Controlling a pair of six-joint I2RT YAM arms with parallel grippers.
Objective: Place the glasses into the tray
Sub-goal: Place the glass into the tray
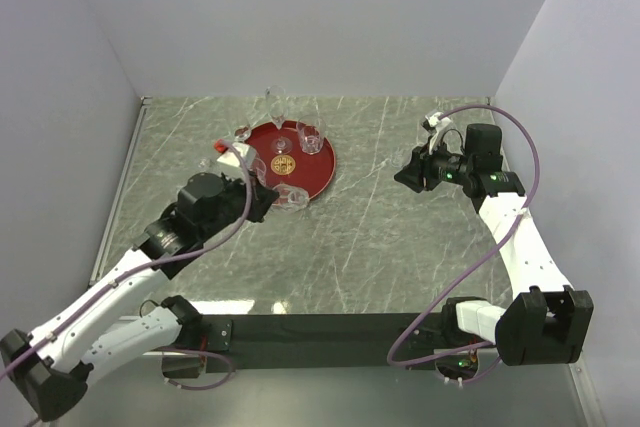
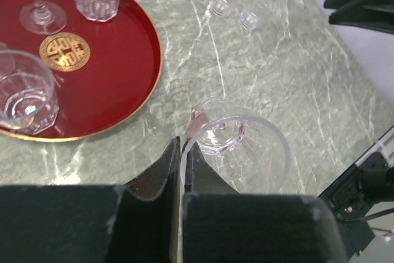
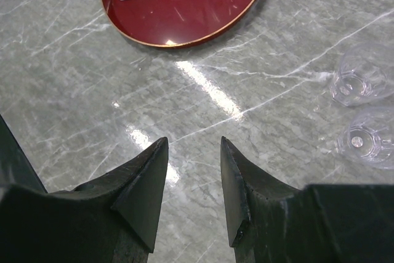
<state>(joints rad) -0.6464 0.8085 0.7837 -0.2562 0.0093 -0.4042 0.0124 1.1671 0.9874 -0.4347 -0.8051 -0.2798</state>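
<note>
Currently we are pinching the rim of a tumbler (image 2: 237,146) in the left end effector (image 2: 183,152), the right end effector (image 3: 192,177) hanging spread. The tray (image 2: 123,60) is lying just ahead-left, so the next move likely calls for advancing over it and lowering.

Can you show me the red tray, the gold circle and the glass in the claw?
red tray (image 2: 117,60): left wrist view, bare red floor.
gold circle (image 2: 64,51): left wrist view, its middle.
held glass (image 2: 246,152): left wrist view, clear inner wall.

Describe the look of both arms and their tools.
Left arm and right arm: white links, black joint housings, a lilac cable looping along each. Left tool and right tool are matte black with tapered, wedge-shaped fingers.
</note>
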